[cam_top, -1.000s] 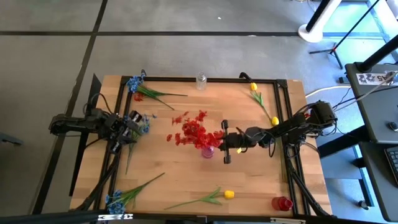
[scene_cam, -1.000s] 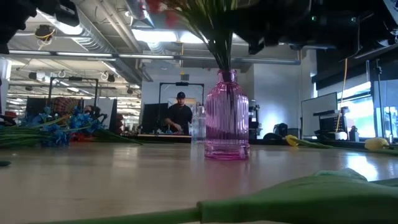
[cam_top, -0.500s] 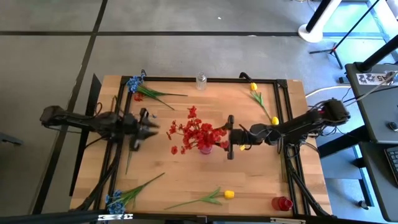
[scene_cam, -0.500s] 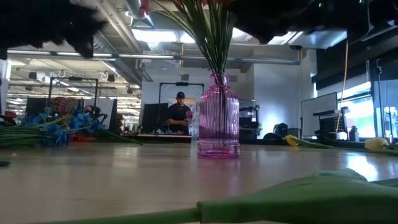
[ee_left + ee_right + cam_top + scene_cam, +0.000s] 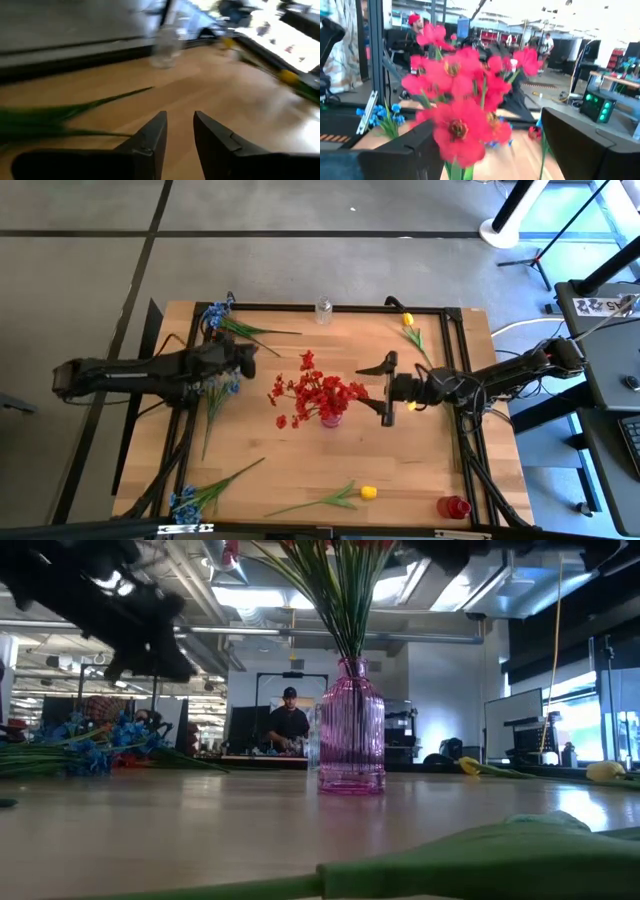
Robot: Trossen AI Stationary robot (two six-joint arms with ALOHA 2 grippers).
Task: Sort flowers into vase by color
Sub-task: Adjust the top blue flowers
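Note:
A pink glass vase (image 5: 351,745) stands mid-table with a spray of red flowers (image 5: 322,393) in it, their stems (image 5: 345,610) down its neck. My right gripper (image 5: 384,391) hovers open just to the right of the spray, which fills its wrist view (image 5: 465,115); the fingers stand wide and touch nothing. My left gripper (image 5: 251,360) hangs left of the vase, above the table. Its fingers (image 5: 180,122) show a narrow gap with nothing in it. A blue flower (image 5: 220,385) lies flat under the left arm.
More blue flowers lie at the far left (image 5: 218,314) and near left (image 5: 186,500). Yellow tulips lie at the far right (image 5: 408,320), beside the right arm (image 5: 441,374) and near the front edge (image 5: 368,492). A clear bottle (image 5: 323,310) stands at the far edge and a red vase (image 5: 452,506) at the near right corner.
My right gripper has opened wide, let go of the red flowers and drawn back toward the table's right edge. The flowers now stand in the vase, which has shifted a little. My left gripper has left the blue flower and moved right and toward the far edge.

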